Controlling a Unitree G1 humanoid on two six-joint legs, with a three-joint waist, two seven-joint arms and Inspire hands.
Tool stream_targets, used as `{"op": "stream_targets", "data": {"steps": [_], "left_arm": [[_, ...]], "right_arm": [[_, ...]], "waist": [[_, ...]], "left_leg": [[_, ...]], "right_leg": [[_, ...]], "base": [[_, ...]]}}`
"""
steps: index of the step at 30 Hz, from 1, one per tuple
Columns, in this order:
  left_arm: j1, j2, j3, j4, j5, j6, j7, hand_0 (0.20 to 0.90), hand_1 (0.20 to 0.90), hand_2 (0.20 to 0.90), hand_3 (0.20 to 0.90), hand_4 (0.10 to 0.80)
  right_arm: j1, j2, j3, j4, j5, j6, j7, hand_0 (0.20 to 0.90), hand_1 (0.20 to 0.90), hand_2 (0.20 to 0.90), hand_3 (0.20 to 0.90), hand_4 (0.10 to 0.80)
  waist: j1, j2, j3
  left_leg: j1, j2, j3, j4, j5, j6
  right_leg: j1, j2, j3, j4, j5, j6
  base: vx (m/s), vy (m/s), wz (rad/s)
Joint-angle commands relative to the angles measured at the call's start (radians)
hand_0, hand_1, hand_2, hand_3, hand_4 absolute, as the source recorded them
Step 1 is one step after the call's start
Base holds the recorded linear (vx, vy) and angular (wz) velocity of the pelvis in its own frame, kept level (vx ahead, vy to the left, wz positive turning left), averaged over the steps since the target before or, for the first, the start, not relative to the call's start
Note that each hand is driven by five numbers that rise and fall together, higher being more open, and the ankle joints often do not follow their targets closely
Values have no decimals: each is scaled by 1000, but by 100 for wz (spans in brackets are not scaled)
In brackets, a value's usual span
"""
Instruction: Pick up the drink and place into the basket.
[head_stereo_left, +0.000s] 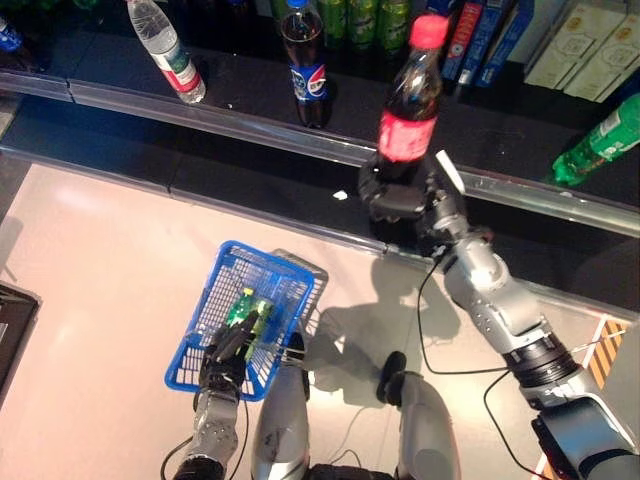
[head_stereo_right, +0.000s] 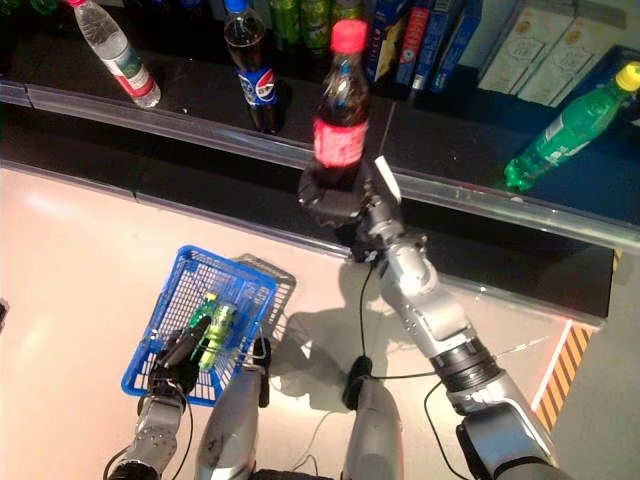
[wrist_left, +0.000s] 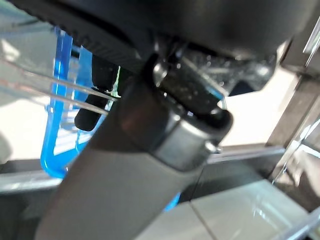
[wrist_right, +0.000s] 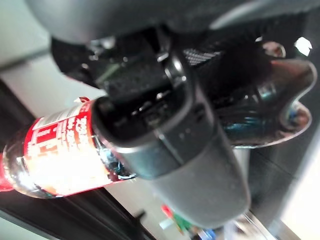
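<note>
You see the dark shelf at the top, then the blue basket hanging above the floor, which your left hand grips by its handles. Your right hand is closed around the cola bottle, upright above the shelf edge.

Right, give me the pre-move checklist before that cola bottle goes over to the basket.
1. Right robot hand curled round the base of the cola bottle: ok.
2. Bottle upright, red cap on: ok.
3. Bottle lifted off the dark shelf: ok.
4. Left robot hand holding the blue basket by its wire handles: ok.
5. Room in the basket: a green bottle already lies inside, space beside it: ok.
6. Neighbouring blue-label bottle stands clear of the held bottle: ok.
</note>
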Motion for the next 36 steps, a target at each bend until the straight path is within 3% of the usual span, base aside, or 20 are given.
{"op": "stream_targets", "data": {"steps": [1,6,19,36], "left_arm": [[48,133,-20,-386,86,-118,-232,300,300,300,200,100],[27,155,-72,-508,48,-102,-281,300,300,300,200,100],[-7,192,-100,-699,-48,-78,-420,300,300,300,200,100],[-79,186,-119,-845,-81,16,-530,300,300,300,200,100]], "right_arm": [[-116,88,12,-165,8,-112,44,300,300,300,200,100],[-129,142,85,-97,17,-107,-5,300,300,300,200,100],[-122,256,181,162,-6,-125,-113,300,300,300,200,100],[-96,369,269,440,51,-119,-79,300,300,300,200,100]], "waist": [[36,-3,-97],[74,4,-76],[146,18,-49],[180,35,-24]], "left_leg": [[2,-41,-58,100,51,31],[4,-67,-88,80,32,40],[7,-115,-149,51,4,51],[-33,-144,-179,42,-12,55]], "right_leg": [[148,-14,-17,-81,17,-17],[155,-32,-48,-78,21,-5],[179,-63,-112,-110,51,23],[147,-82,-135,-116,75,42]], "base": [[-17,38,23],[-23,3,28],[11,-23,22],[-2,-38,8]]}}
